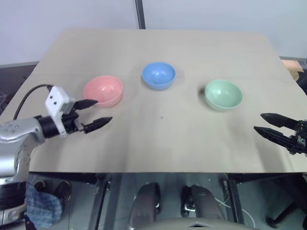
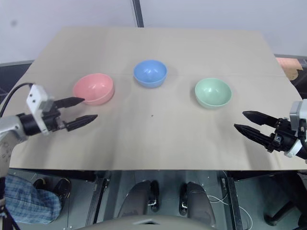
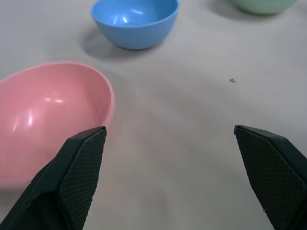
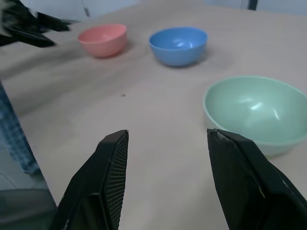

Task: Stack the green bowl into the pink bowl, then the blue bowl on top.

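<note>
Three small bowls stand apart in a loose row on the tan table [image 1: 158, 139]: the pink bowl [image 1: 103, 90] at the left, the blue bowl [image 1: 159, 75] in the middle and a little farther back, the green bowl [image 1: 223, 94] at the right. My left gripper [image 1: 100, 112] hovers open and empty just in front of the pink bowl, one fingertip [image 1: 91, 102] close to its near rim. At the table's right edge my right gripper [image 1: 263, 122] is open and empty, nearer than the green bowl and to its right. All three bowls are upright and empty.
The table's front edge runs nearer to me than both grippers. A broad bare stretch of tabletop lies between the arms in front of the bowls. A small dark speck [image 1: 161, 117] marks the middle. A dark post [image 1: 140, 14] stands behind the table's far edge.
</note>
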Robot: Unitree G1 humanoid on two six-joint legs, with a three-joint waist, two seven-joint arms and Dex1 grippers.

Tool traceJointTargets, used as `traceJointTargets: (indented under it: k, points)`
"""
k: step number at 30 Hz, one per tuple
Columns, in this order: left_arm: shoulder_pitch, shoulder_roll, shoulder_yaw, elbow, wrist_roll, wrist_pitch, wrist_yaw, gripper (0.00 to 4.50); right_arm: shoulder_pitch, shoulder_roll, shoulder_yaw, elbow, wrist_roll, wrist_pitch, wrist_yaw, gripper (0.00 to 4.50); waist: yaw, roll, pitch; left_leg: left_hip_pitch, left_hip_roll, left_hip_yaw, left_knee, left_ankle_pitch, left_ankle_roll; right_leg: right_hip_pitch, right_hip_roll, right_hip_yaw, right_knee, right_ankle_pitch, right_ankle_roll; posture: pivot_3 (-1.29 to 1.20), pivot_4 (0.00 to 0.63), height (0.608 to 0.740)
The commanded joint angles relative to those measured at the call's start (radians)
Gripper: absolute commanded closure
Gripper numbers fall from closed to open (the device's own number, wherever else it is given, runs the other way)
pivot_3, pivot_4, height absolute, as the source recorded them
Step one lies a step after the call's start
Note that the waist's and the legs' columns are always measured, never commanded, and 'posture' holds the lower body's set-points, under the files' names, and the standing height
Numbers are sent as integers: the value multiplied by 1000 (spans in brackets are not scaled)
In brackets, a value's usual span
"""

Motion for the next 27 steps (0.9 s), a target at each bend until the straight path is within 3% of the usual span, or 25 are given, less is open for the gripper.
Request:
traceJointTargets:
  k: [1, 12, 19, 22, 27]
  points:
    - [-92, 40, -102, 50, 110, -56, -1, 0, -31, -7, -42, -69, 74, 17, -36, 1631, -2, 0, 0, 0, 0, 0, 0, 0, 0, 0, 0, 0, 0, 0, 0, 0, 150, 740]
    - [-338, 8, -297, 349, 339, -159, 28, 0, 10, 15, -69, -144, 117, 18, -110, 1631, 0, -1, 0, -1, 0, 0, 0, 0, 0, 0, 0, 0, 0, 0, 0, 0, 150, 740]
    - [-485, -124, -414, 543, 445, -227, 38, 0, 30, 37, -61, -147, 94, -8, -121, 1631, 2, -2, 0, -1, -1, 0, 2, 0, 0, 0, 0, 0, 0, 0, 0, 0, 150, 740]
    - [-528, -151, -423, 575, 453, -260, 13, 887, 42, 40, -67, -149, 88, -15, -124, 1601, 0, -2, 0, -1, -1, 0, 3, 0, 0, 0, 1, 0, 1, 0, 0, 0, 150, 740]
    - [-561, -146, -435, 629, 488, -306, 5, 3433, 65, 48, -73, -151, 78, -29, -121, 1601, -4, -2, 0, 0, 0, 1, 3, 0, 0, 0, 1, 1, 2, 0, 0, 0, 150, 740]
